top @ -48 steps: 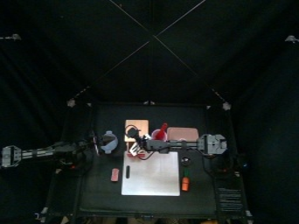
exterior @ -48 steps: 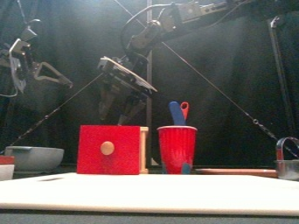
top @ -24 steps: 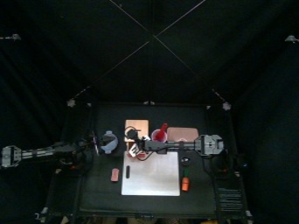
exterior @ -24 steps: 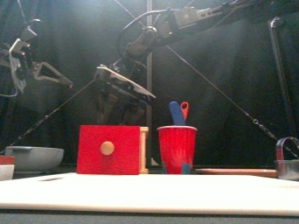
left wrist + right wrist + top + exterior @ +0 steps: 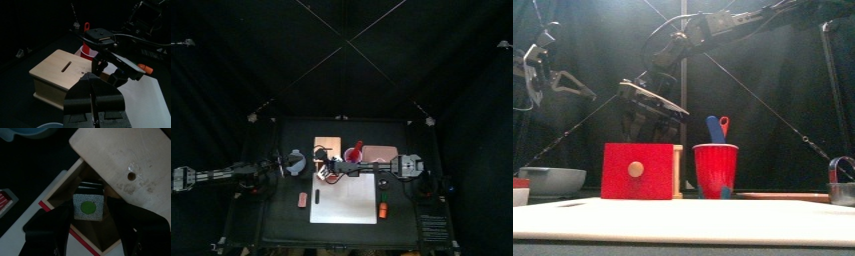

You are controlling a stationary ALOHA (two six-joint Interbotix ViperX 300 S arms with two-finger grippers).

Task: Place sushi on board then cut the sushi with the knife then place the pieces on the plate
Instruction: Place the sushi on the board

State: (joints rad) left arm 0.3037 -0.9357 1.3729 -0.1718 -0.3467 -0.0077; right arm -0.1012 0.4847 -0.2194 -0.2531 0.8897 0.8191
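- Sushi [image 5: 89,208] is lying inside the open drawer [image 5: 45,205] of the wooden box [image 5: 57,75], which is standing toward the counter's back edge, a little left of the middle. We are seeing its pale end with a green centre and the dark blocks behind it.
- We are holding the right gripper [image 5: 649,127] just above that drawer. Its jaws are spread, one on either side of the roll, and as far as the right wrist view shows they are not touching it.
- We are resting the left gripper [image 5: 92,86] raised near the counter's left edge, with its jaws pressed together on nothing.
- We are judging the task to be at its very start. The roll is not yet lifted, and the white cutting board [image 5: 345,198] at the counter's front edge is waiting without it.
- Cutting is not begun either: the blue knife [image 5: 714,128] and the red knife [image 5: 724,124] are standing untouched in the red cup [image 5: 715,170], just beside the box.
- We are seeing no pieces on the pink tray [image 5: 385,153], which is lying at the back edge to the right of the cup.
- We are reckoning that nearly everything is left to do: closing on the roll, carrying it to the board, taking a knife, cutting, and moving the pieces to the tray.
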